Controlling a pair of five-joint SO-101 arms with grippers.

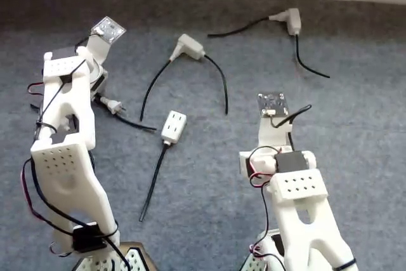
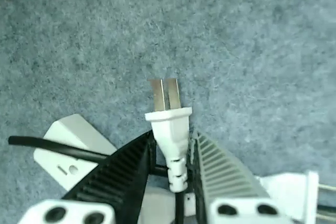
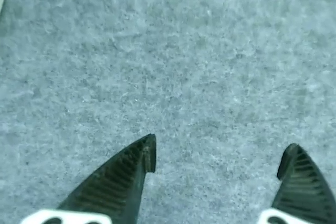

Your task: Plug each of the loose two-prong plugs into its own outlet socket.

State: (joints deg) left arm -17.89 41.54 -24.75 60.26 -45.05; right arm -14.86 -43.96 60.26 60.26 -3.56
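Near the table's (image 1: 355, 131) left edge, the left gripper (image 2: 173, 140) pinches a white two-prong plug (image 2: 169, 129) by its ribbed body, one finger on each side. The prongs (image 2: 164, 94) stick out ahead of the fingertips, bare and free to enter a slot; that looks like the reason for so rearward a grip. The plug's black cord trails back beneath the gripper. A second white plug (image 2: 294, 192) lies just beside that gripper, loose on the grey cover.

In the middle of the table lies the white outlet block (image 1: 174, 125), slots facing up and its cord running toward the near edge. It sits apart from the held plug and is probably its target. Beyond it, toward the far edge, rests a white angled connector (image 1: 188, 47). Another (image 1: 288, 18) lies near the far right corner. I cannot tell whether either is a plug or a socket.

Toward the near right, the right gripper (image 3: 220, 156) hangs over bare cover with its fingers (image 3: 131, 177) spread wide and holding nothing. It seems ready to steady the block.
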